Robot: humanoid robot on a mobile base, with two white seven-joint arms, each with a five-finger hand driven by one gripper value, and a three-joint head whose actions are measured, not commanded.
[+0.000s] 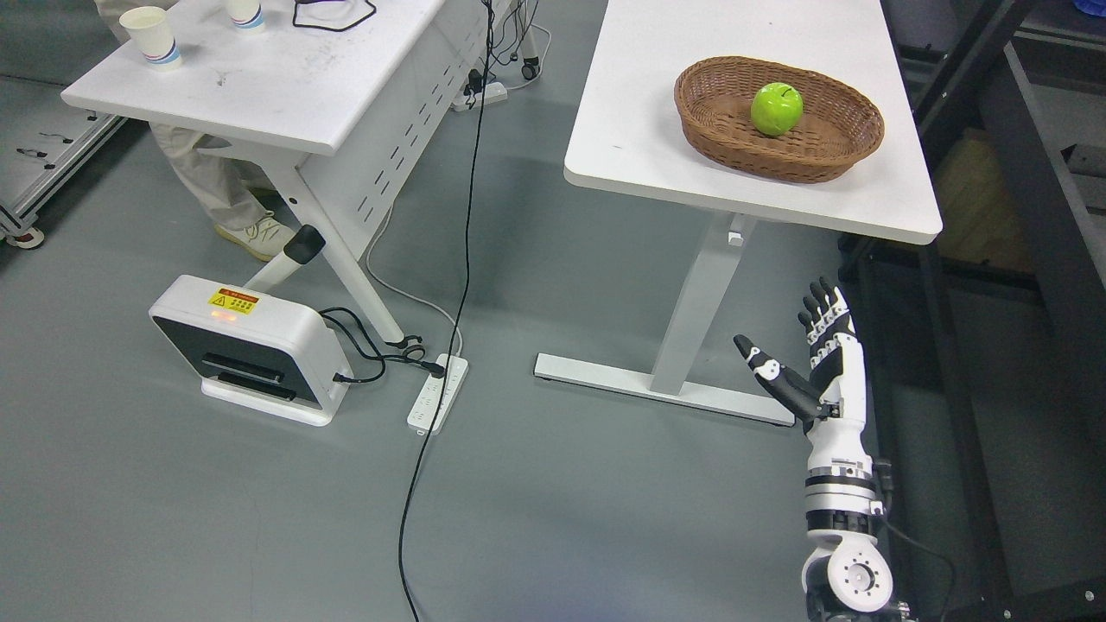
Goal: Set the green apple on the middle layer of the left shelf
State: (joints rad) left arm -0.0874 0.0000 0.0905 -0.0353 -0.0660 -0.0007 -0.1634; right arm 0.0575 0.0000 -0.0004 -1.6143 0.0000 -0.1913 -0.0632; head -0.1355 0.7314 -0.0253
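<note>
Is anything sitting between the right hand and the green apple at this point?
Yes: the right hand, open, hangs below the white table, whose front edge lies between it and the green apple. The wicker basket wall also rings the apple.

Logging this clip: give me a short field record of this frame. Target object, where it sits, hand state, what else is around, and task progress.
target: green apple, untouched
container: wicker basket, apple inside it
support: white table, basket near its right end
right hand: open, empty, raised below the table's front edge, apart from the apple
left hand: not in view
other: second table with two paper cups; a person's legs beneath it; power strip on the floor
progress: apple not yet picked up
</note>
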